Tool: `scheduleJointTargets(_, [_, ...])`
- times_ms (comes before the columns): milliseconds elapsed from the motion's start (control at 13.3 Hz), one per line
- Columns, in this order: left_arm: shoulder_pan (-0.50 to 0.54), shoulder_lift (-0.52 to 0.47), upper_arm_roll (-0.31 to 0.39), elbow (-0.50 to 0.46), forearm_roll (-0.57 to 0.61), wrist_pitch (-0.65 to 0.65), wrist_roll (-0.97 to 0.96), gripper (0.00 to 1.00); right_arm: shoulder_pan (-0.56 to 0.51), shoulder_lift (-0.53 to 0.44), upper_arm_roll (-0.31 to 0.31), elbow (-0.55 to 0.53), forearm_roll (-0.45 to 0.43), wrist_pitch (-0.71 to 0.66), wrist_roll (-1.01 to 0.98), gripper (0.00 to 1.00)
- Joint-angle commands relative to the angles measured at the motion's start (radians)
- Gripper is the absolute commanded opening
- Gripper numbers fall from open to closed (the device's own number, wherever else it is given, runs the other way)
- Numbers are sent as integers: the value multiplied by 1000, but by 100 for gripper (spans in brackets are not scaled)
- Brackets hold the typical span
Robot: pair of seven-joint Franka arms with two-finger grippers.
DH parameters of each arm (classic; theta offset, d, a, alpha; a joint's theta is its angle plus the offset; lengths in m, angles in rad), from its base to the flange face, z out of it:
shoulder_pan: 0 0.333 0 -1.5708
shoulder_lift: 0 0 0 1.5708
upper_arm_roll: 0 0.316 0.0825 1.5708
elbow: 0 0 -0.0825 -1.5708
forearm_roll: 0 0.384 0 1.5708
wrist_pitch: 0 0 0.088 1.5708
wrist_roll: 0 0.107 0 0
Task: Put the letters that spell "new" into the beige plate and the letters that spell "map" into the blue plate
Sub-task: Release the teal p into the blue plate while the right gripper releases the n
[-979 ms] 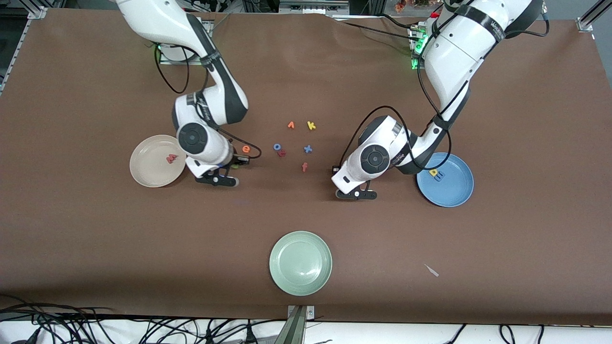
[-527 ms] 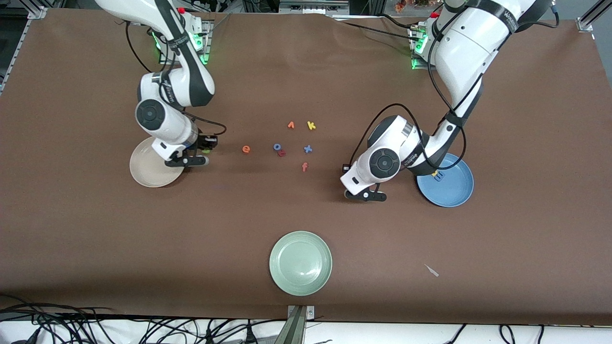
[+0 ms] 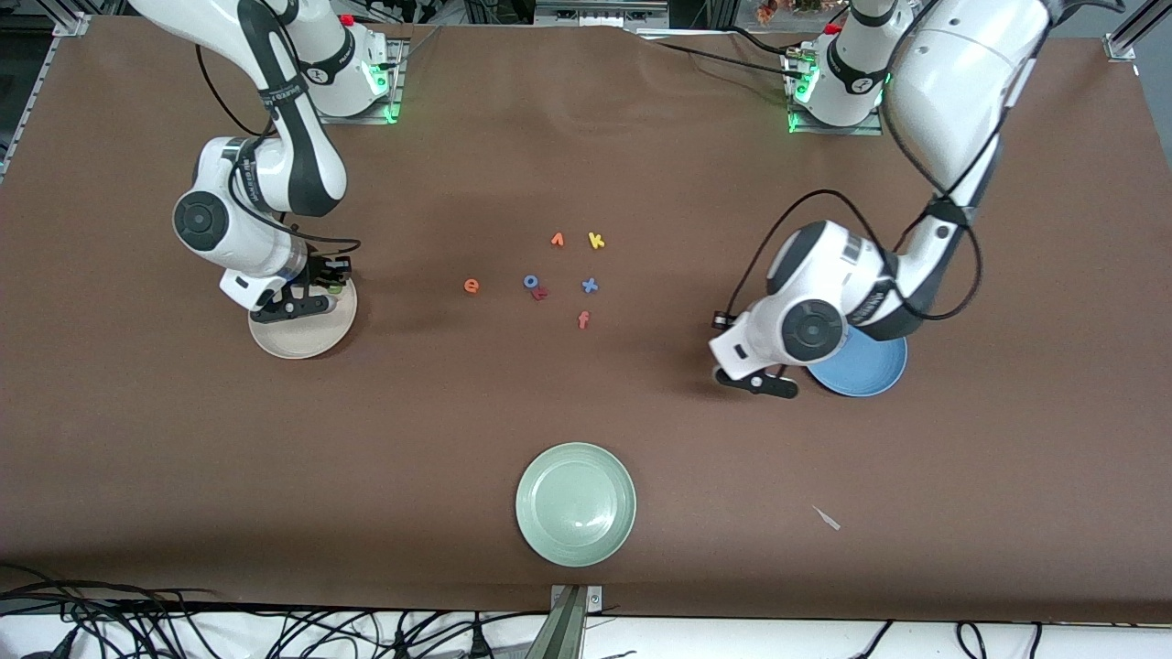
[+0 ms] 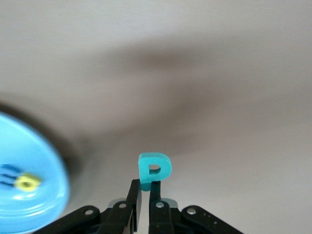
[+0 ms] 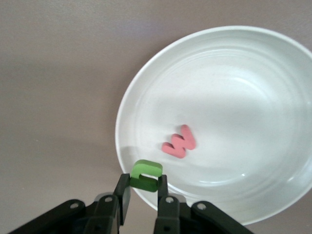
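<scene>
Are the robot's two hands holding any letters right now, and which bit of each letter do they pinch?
The left gripper pinches the teal p by its stem. The right gripper pinches the green n by its open end, over the beige plate.

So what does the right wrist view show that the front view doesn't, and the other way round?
Only the right wrist view shows the pinkish-red w lying in the beige plate, and the right tool shut on the green n over the plate's rim. Only the front view shows the orange e on the table, the blue plate, the pale green plate and the left tool. Both show the beige plate, the right tool and the n.
</scene>
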Motion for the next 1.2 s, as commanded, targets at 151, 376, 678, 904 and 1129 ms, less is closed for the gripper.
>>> scheduleJointTargets(151, [130,-17,-1,-10,32,-20,220,8,-2,10,-24,13,-11,1,-55,100])
scheduleJointTargets(376, [165,-6,6,-21,143,-12,232,9,13,0,1,26,-2,-14,47,100])
scheduleJointTargets(678, [211,29,8,-27,156,-6,234,12,16,-12,141,29,0,-5,354,100])
scheduleJointTargets(904, [219,37,8,-81,182,67,232,14,16,-10,237,31,1,27,552,100])
scheduleJointTargets(1129, [225,37,8,-112,184,107,232,37,18,8,315,31,3,102,718,100])
